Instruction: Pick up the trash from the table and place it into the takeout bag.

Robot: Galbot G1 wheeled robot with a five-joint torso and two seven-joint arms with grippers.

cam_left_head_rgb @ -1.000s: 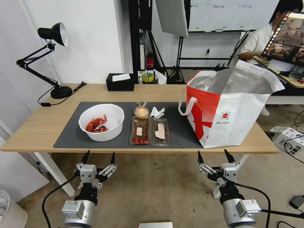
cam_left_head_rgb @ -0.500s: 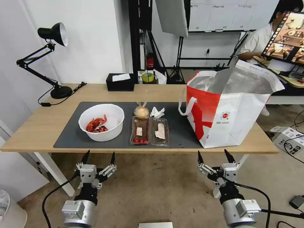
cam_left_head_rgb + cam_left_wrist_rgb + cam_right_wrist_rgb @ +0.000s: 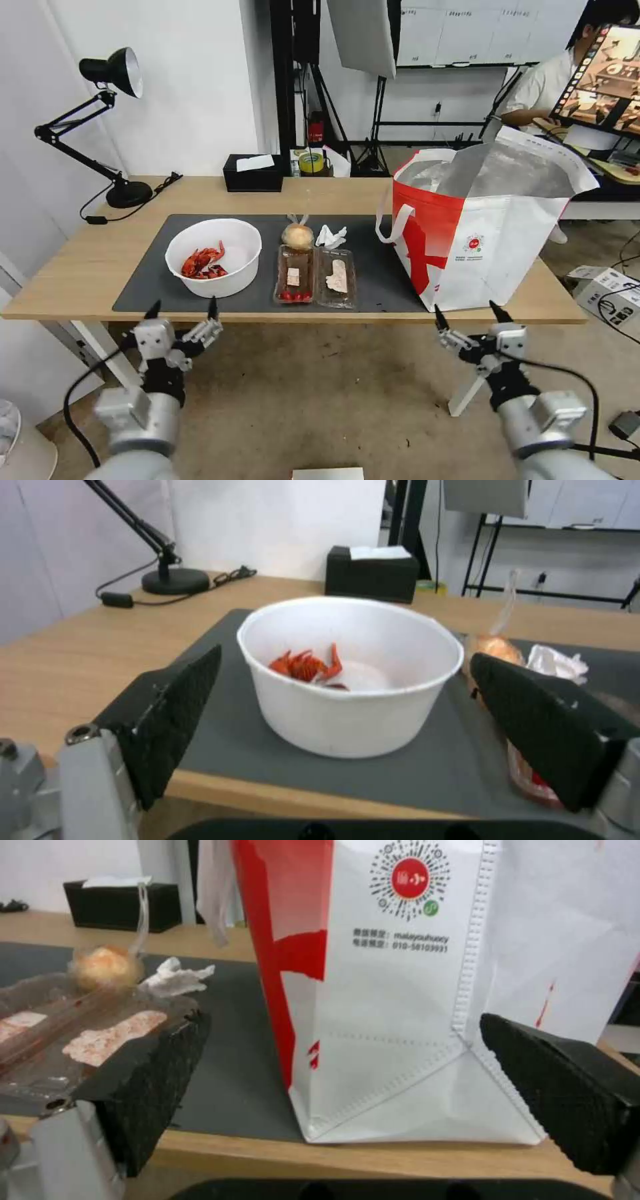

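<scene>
The left gripper [image 3: 183,308], fingers spread wide and empty, hovers just before the table [image 3: 80,273] edge facing the white bowl [image 3: 213,257] of red shells. The right gripper [image 3: 470,311], equally open and empty, faces the red-and-white bag [image 3: 480,233] beside the bowl's mat [image 3: 153,283].

On the bench [image 3: 87,267] a mat [image 3: 143,290] carries the bowl [image 3: 213,257] at left, two trays [image 3: 315,277] in the middle with the bagged bun [image 3: 298,235] and tissue [image 3: 331,237] behind them, and the takeout bag [image 3: 480,233] at right; the tissue box [image 3: 252,173] sits behind the mat
</scene>
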